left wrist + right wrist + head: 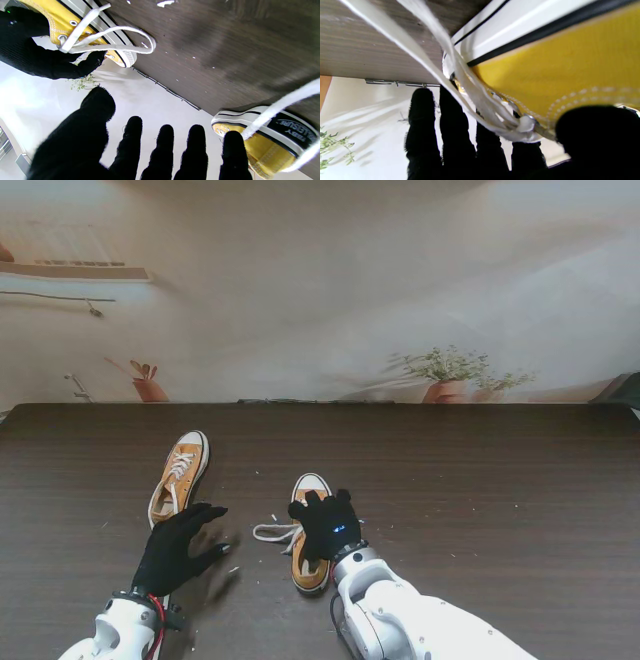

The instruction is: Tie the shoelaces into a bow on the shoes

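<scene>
Two yellow canvas sneakers with white soles lie on the dark table (480, 500). The left shoe (180, 473) points away from me, and its loose lace (280, 105) runs past my left hand's little finger. My left hand (180, 545) hovers just nearer to me than that shoe, open with fingers spread (160, 150), holding nothing. The right shoe (310, 565) is largely covered by my right hand (328, 525), which is closing its fingers around it. That shoe's untied white lace (275, 532) loops out to the left on the table (150, 42) and crosses my right fingers (470, 100).
Small white crumbs (232, 570) dot the tabletop between the hands. The table's far edge (320, 402) meets a pale backdrop printed with potted plants (445, 375). Bare wood stretches to the right of the right shoe.
</scene>
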Tool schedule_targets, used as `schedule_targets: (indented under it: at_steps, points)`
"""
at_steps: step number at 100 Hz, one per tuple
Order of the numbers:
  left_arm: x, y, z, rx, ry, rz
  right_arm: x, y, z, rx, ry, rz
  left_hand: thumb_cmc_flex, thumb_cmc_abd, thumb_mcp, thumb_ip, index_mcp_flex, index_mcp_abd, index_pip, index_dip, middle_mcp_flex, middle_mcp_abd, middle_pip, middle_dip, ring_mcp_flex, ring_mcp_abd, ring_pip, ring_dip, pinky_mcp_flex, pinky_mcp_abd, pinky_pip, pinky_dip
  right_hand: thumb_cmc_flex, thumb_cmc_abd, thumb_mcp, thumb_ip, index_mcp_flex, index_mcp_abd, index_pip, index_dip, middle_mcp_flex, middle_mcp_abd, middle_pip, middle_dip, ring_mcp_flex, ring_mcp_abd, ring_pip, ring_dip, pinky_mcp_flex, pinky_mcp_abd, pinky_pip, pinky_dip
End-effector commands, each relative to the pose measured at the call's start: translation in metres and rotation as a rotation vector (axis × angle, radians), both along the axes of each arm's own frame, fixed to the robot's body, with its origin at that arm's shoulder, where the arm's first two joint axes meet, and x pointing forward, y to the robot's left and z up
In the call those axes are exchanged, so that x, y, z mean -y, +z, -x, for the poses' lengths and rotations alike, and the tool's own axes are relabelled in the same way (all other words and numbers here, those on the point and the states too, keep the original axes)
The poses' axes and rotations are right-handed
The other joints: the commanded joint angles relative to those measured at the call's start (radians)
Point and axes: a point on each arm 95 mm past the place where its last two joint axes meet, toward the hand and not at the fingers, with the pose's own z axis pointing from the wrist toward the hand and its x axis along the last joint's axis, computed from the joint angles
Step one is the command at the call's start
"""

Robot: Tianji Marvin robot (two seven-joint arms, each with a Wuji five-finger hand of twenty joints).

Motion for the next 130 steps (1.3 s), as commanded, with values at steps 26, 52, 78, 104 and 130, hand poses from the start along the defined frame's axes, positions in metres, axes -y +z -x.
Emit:
schedule_targets:
  at_steps: [26, 52, 78, 104, 130]
  points:
    - [0.004, -0.001, 0.001, -0.014, -0.013, 0.021, 0.008, 0.0, -0.008, 0.025, 0.012, -0.044, 0.016, 0.069, -0.055, 0.02, 0.029, -0.015, 0.005, 0.021, 0.048, 0.005, 0.026, 0.046, 0.039, 0.02, 0.032, 0.035, 0.009, -0.005, 0.046, 0.015, 0.259, -0.028, 0.075, -0.142, 0.458, -0.134, 0.186, 0.032, 0.586, -0.04, 0.202, 0.098, 0.45, -0.098, 0.617, 0.301, 0.519, 0.083, 0.433, 0.152]
    - [0.006, 0.002, 0.004, -0.001, -0.017, 0.038, 0.024, 0.015, -0.015, 0.108, 0.046, -0.061, 0.02, 0.086, -0.081, 0.029, 0.04, 0.006, -0.004, 0.017, 0.057, 0.008, 0.026, 0.051, 0.046, 0.025, 0.04, 0.035, 0.013, 0.003, 0.061, 0.008, 0.258, -0.112, 0.174, -0.139, 0.574, -0.151, 0.213, 0.31, 0.61, -0.046, 0.357, 0.255, 0.454, -0.173, 0.908, 0.339, 0.613, 0.031, 0.573, 0.26]
    - [0.008, 0.003, 0.005, 0.004, -0.027, 0.04, 0.051, 0.036, -0.036, 0.256, 0.01, -0.076, 0.026, 0.093, -0.101, 0.037, 0.049, 0.014, -0.009, 0.015, 0.058, 0.01, 0.025, 0.052, 0.048, 0.029, 0.043, 0.034, 0.012, 0.006, 0.07, -0.001, 0.254, -0.148, 0.21, -0.144, 0.603, -0.161, 0.209, 0.366, 0.629, -0.05, 0.367, 0.272, 0.454, -0.182, 0.943, 0.349, 0.634, 0.031, 0.588, 0.262]
    - [0.013, 0.0, 0.003, -0.008, -0.043, 0.027, 0.087, 0.056, -0.068, 0.342, -0.033, -0.031, 0.032, 0.097, -0.111, 0.043, 0.054, 0.016, -0.01, 0.016, 0.056, 0.01, 0.024, 0.052, 0.046, 0.027, 0.042, 0.033, 0.011, 0.006, 0.075, -0.007, 0.253, -0.144, 0.209, -0.146, 0.604, -0.16, 0.195, 0.385, 0.626, -0.054, 0.363, 0.277, 0.454, -0.183, 0.933, 0.345, 0.629, 0.03, 0.585, 0.259]
    - [0.02, -0.001, 0.002, -0.015, -0.062, 0.004, 0.121, 0.053, -0.111, 0.399, -0.062, 0.035, 0.035, 0.099, -0.117, 0.046, 0.054, 0.017, -0.011, 0.017, 0.053, 0.009, 0.024, 0.052, 0.046, 0.028, 0.044, 0.033, 0.012, 0.006, 0.078, -0.011, 0.248, -0.125, 0.192, -0.148, 0.59, -0.169, 0.184, 0.387, 0.612, -0.063, 0.359, 0.272, 0.454, -0.183, 0.919, 0.338, 0.615, 0.025, 0.577, 0.257]
